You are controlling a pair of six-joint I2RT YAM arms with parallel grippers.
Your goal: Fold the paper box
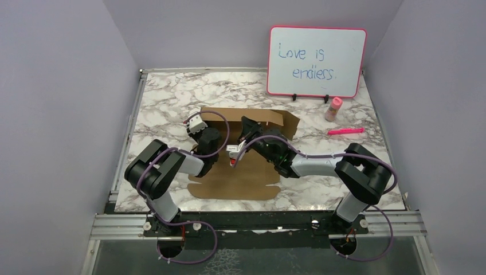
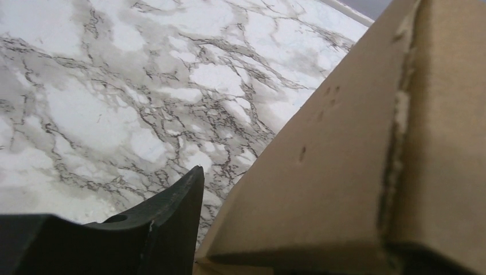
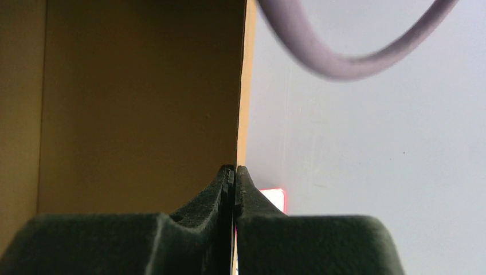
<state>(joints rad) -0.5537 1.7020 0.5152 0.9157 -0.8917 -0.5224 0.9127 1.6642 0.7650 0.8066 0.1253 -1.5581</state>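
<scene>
The right fingers (image 3: 215, 197) pinch the paper box (image 3: 137, 103)

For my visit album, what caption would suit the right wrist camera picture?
Right gripper shut on the thin edge of the paper box, pale wall beyond.

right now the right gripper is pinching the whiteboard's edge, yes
No: the right gripper is pinching the edge of the paper box, not the whiteboard, which stands apart at the back. The right wrist view shows it.
</scene>
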